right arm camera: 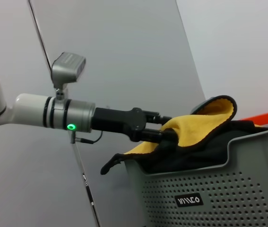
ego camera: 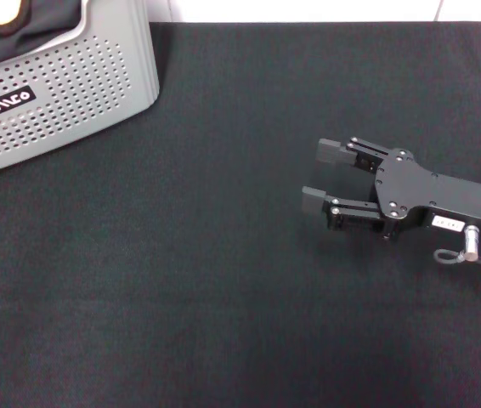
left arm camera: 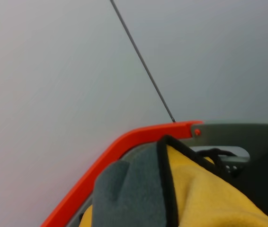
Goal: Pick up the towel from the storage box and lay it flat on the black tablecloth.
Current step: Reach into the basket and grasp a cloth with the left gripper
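Light grey perforated plastic storage box (ego camera: pixel 70 85): far-left corner of large black tablecloth (ego camera: pixel 223 280) | fluffy yellow-and-grey towel with black trim (right arm camera: pixel 198 125): bunched in box atop dark fabric (right arm camera: pixel 191 153) | left gripper (right arm camera: pixel 165 135): reaching over box rim, apparently pinching towel fold, jaws partly hidden | right gripper (ego camera: pixel 321 178): over bare cloth, jaws spread, well apart from towel.

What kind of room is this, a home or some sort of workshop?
Probably a robot test bench, not a home: a plain black tablecloth covers the table, bare grey walls stand behind, and the only props are a perforated light grey plastic storage box holding a yellow and grey fluffy towel, where the left claw reaches.
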Action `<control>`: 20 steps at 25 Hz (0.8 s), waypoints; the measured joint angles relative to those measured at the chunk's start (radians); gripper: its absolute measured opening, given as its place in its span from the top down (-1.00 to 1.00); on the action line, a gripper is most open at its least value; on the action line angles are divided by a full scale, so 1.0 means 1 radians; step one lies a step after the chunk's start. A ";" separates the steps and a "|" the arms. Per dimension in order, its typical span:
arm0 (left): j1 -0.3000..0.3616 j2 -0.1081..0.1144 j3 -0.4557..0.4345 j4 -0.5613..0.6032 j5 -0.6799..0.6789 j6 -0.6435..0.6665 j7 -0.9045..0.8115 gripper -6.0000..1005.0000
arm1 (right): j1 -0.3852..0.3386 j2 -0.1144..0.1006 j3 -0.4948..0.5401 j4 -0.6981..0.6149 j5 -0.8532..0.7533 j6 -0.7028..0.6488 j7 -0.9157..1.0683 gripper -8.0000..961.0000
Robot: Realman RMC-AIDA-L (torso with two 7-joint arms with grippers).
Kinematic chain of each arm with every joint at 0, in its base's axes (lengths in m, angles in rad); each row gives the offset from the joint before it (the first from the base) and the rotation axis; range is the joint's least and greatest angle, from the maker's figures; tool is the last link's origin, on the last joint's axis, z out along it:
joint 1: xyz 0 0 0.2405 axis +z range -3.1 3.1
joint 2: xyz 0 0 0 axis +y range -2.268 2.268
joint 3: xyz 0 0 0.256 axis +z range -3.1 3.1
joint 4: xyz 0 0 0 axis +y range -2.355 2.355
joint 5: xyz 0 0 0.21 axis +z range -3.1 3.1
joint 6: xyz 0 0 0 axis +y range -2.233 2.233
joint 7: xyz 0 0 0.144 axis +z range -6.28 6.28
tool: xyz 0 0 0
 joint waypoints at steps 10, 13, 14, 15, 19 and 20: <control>0.049 -0.003 0.015 0.045 0.000 -0.026 0.004 0.00 | 0.006 0.006 0.001 0.000 0.000 0.021 -0.018 -0.78; 0.032 -0.001 0.016 0.012 0.001 -0.046 0.016 0.01 | 0.006 0.007 0.001 0.000 0.000 0.022 -0.024 -0.78; 0.028 -0.002 0.020 0.004 0.002 -0.053 0.023 0.05 | 0.000 0.008 0.000 0.000 0.000 0.019 -0.024 -0.78; 0.028 -0.002 0.020 0.004 0.002 -0.053 0.023 0.09 | 0.000 0.008 0.000 0.000 0.000 0.019 -0.024 -0.78; 0.035 -0.003 0.050 -0.004 -0.002 -0.096 0.025 0.23 | -0.019 0.009 0.000 0.000 0.001 0.016 -0.025 -0.78; 0.039 -0.003 0.065 -0.006 -0.001 -0.114 0.026 0.27 | -0.023 0.009 0.000 0.000 0.001 0.015 -0.025 -0.78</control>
